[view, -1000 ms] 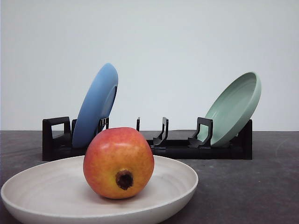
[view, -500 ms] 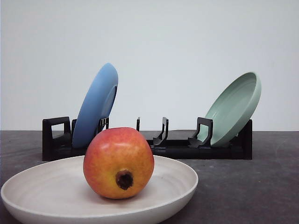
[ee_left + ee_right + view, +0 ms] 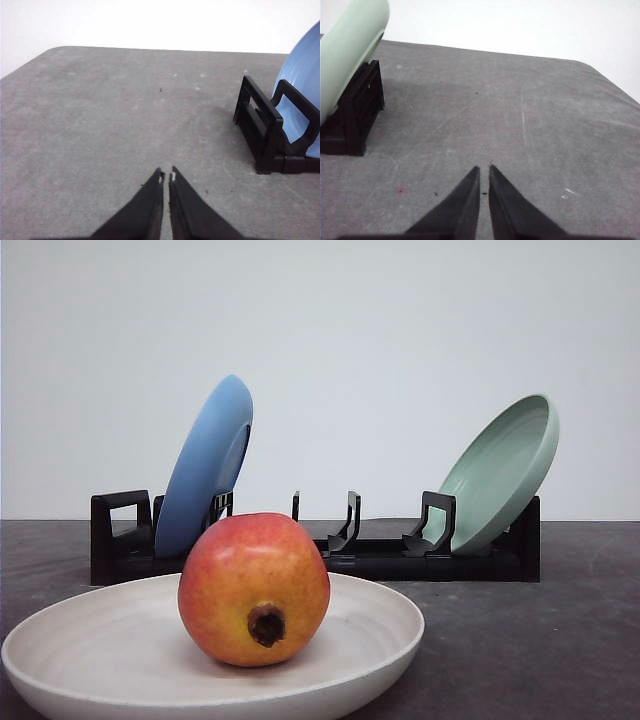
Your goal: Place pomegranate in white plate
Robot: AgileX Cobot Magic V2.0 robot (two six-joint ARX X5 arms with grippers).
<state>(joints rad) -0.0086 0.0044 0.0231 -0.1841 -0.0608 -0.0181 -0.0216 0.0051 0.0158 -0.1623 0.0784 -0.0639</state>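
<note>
The pomegranate (image 3: 254, 589), red fading to orange-yellow with its dark calyx stub facing the camera, rests inside the white plate (image 3: 380, 625) at the front left of the table in the front view. My left gripper (image 3: 166, 175) is shut with nothing in it, over bare grey table beside the left end of the black rack (image 3: 265, 131). My right gripper (image 3: 484, 171) is likewise shut and holds nothing, over bare table off the rack's right end (image 3: 355, 111).
A black dish rack (image 3: 330, 545) stands across the back of the table. A blue plate (image 3: 205, 468) leans in its left slot and a pale green plate (image 3: 500, 472) in its right slot. The table's corners show in both wrist views.
</note>
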